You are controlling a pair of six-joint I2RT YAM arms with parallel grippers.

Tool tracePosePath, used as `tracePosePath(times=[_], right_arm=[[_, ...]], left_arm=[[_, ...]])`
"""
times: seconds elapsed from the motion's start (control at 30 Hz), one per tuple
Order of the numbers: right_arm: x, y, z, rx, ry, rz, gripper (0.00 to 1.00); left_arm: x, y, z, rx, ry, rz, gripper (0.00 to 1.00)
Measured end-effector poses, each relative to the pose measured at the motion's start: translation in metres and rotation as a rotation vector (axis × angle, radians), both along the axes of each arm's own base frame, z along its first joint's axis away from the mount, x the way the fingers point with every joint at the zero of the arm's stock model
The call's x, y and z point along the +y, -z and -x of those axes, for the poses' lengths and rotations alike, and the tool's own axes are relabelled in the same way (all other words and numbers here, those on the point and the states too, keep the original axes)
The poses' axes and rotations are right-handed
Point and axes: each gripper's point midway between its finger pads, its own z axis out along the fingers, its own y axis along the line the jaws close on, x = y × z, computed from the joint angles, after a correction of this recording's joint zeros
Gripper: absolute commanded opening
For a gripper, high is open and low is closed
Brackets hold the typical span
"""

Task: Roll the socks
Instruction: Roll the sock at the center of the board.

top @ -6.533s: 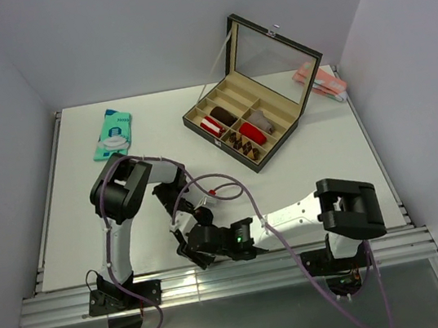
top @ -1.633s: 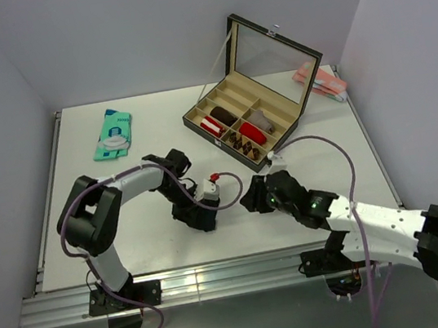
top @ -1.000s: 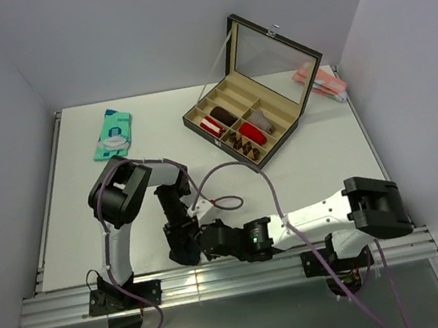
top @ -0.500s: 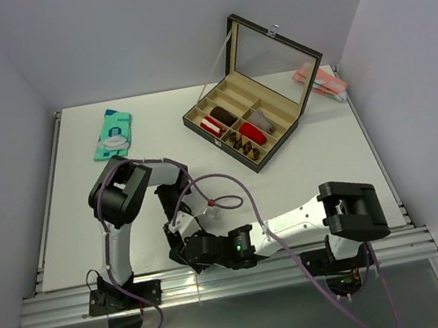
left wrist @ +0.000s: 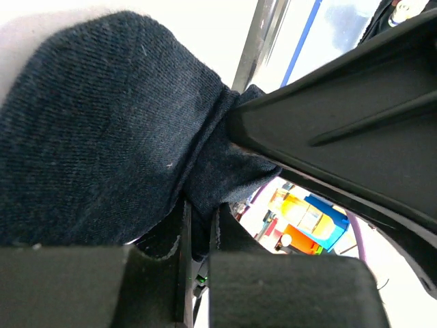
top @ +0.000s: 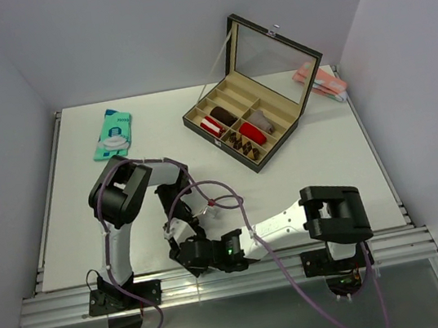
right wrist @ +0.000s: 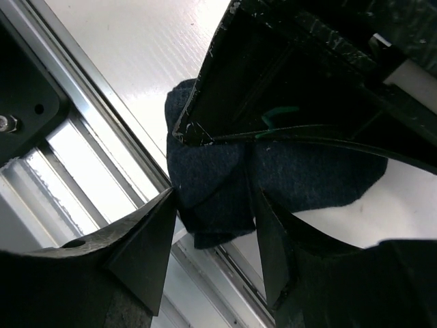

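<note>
Well, farthest left on the table [top: 334,163] lies a teal packet [top: 112,133], flat and close beside my left arm. My left gripper [left wrist: 199,220] is down at the near edge, a little left of the middle. Its jaws are clenched on a navy sock [left wrist: 102,123]: a fold of the fabric is pinched in the narrow slit between the fingers, and the rest bulges out in a thick rounded bunch. The sock sits right by the metal rail [right wrist: 61,137] along the table's front, its lower end overlapping that edge in my right wrist view.

My right gripper [right wrist: 217,208] reaches in from the right and meets the left one there. Its jaws stand apart, one finger on each side of the sock's folded end. Seen from my left wrist, one of those fingers presses against the fabric where it creases, but this gripper clamps nothing.

Farther right and toward the back stands a dark box [top: 218,147] with its lid [top: 271,45] raised, and red rolls [top: 251,133] lie in its compartments. A pink bundle [top: 318,81] lies near the far right edge, behind the box.
</note>
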Motion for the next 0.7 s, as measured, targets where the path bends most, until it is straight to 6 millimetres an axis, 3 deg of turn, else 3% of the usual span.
tracePosePath(times=[0.13, 0.17, 0.2, 0.27, 0.37, 0.47, 0.7], right_arm=[[0.001, 0.006, 0.000, 0.001, 0.001, 0.007, 0.42], [0.001, 0.007, 0.000, 0.002, 0.002, 0.007, 0.27], [0.001, 0.007, 0.000, 0.005, 0.003, 0.006, 0.19], [0.002, 0.007, 0.000, 0.012, 0.009, -0.002, 0.12], [0.000, 0.008, -0.001, 0.036, 0.022, -0.038, 0.09], [-0.008, 0.008, -0.006, 0.065, 0.048, -0.094, 0.04], [-0.017, 0.008, -0.028, 0.087, 0.123, -0.179, 0.03]], left_arm=[[0.000, 0.000, 0.000, -0.001, 0.000, 0.000, 0.13], [0.000, 0.000, 0.000, -0.001, 0.000, 0.001, 0.14], [0.000, 0.000, 0.000, -0.002, 0.000, 0.001, 0.15], [0.000, 0.001, -0.001, -0.003, -0.002, 0.001, 0.18], [-0.002, 0.000, -0.005, -0.008, -0.019, 0.003, 0.24], [-0.009, -0.001, -0.013, -0.016, -0.064, 0.039, 0.22], [-0.021, -0.010, -0.043, -0.130, -0.178, 0.156, 0.21]])
